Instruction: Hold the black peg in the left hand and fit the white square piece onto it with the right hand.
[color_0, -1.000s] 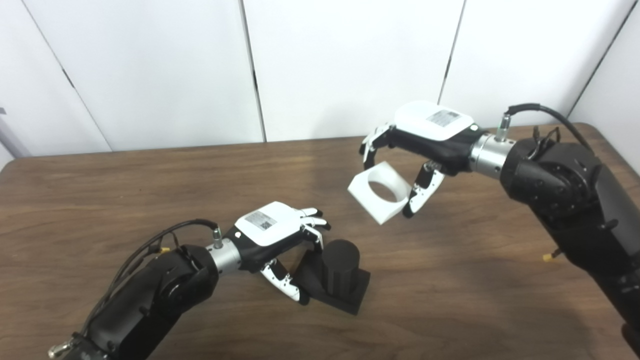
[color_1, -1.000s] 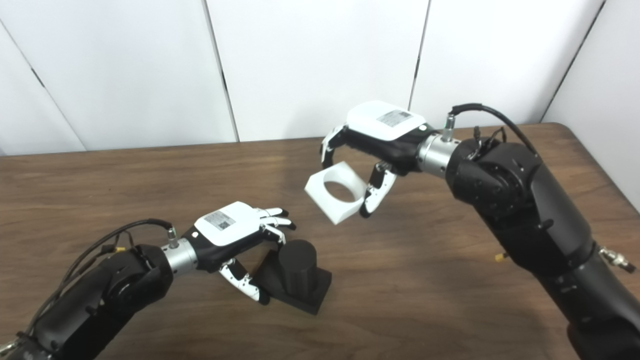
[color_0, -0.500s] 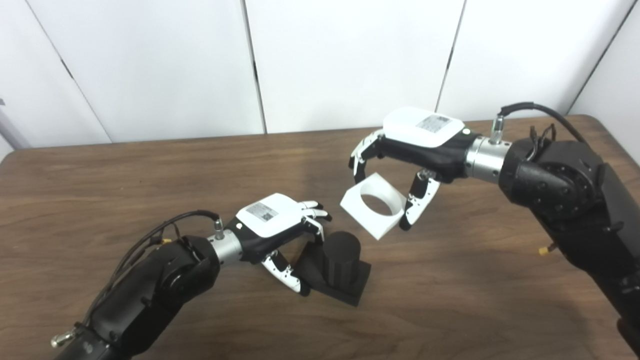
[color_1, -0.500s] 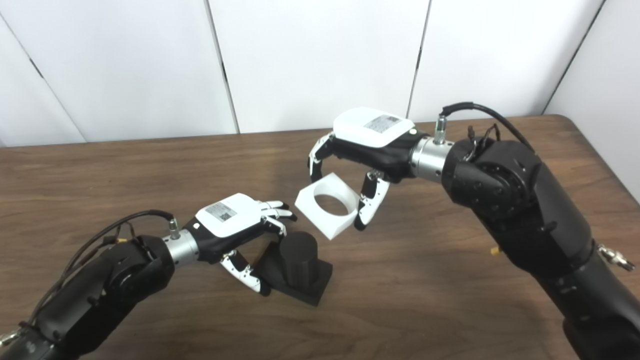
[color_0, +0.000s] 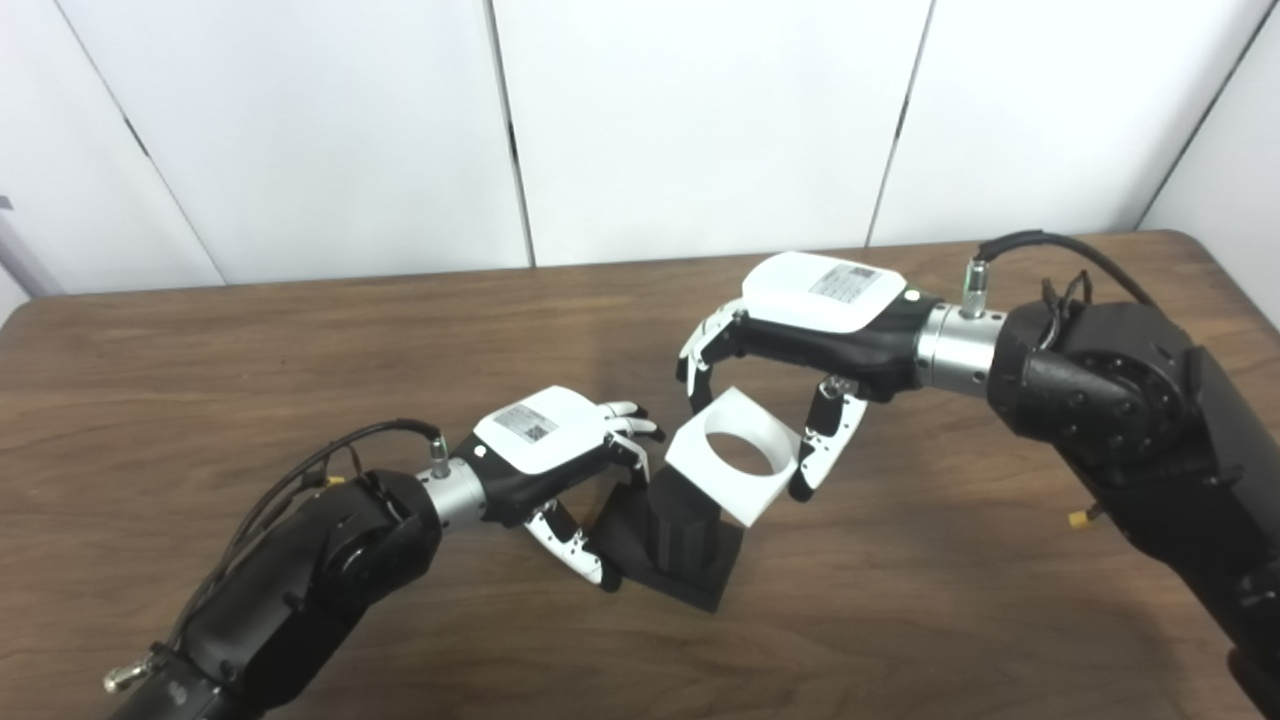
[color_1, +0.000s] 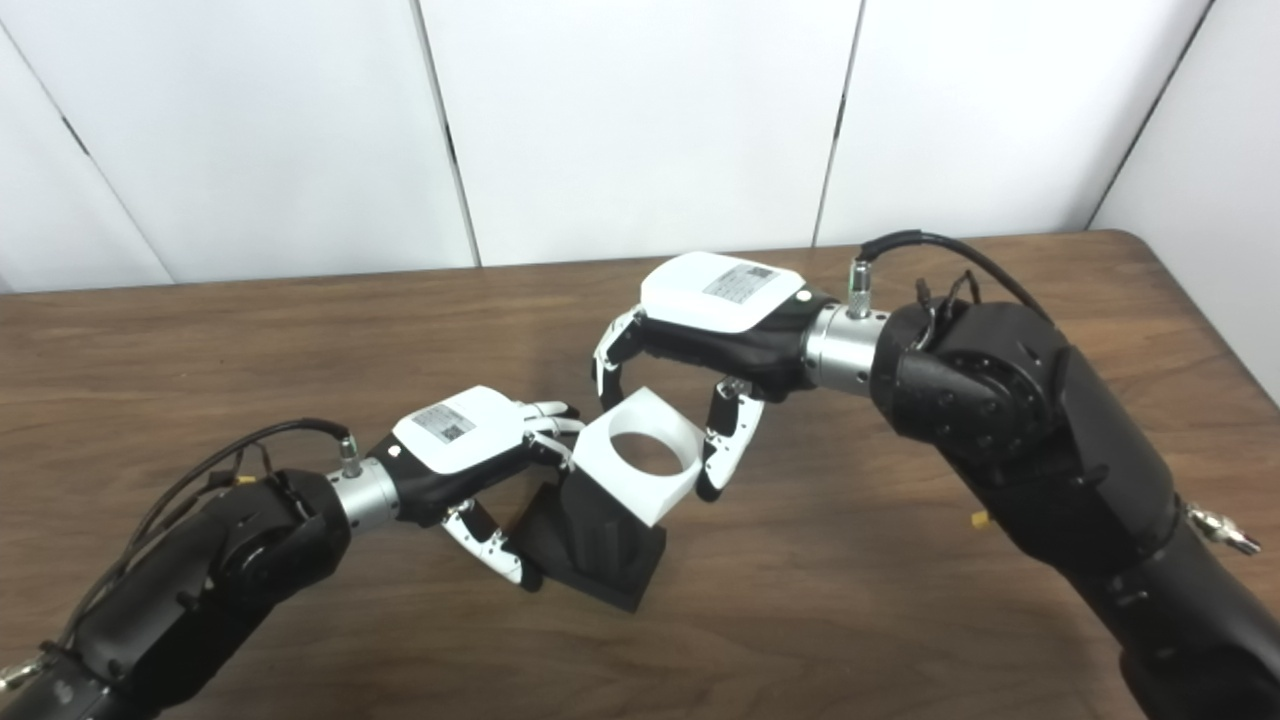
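Left eye view: right hand (color_0: 800, 345) grips the stiff, likely light white square piece (color_0: 733, 469) by opposite sides; left hand (color_0: 560, 470) clasps the black peg (color_0: 680, 545) at its base.

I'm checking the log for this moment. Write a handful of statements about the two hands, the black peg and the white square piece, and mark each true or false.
1. The right hand holds the white square piece. True.
2. The white square piece lies flat on the table. False: it is held in the air, tilted, just above the black peg.
3. The left hand is at the black peg's base. True.
4. The white square piece has a round hole through it. True.
5. The black peg is lifted off the table. False: its base rests on the table.
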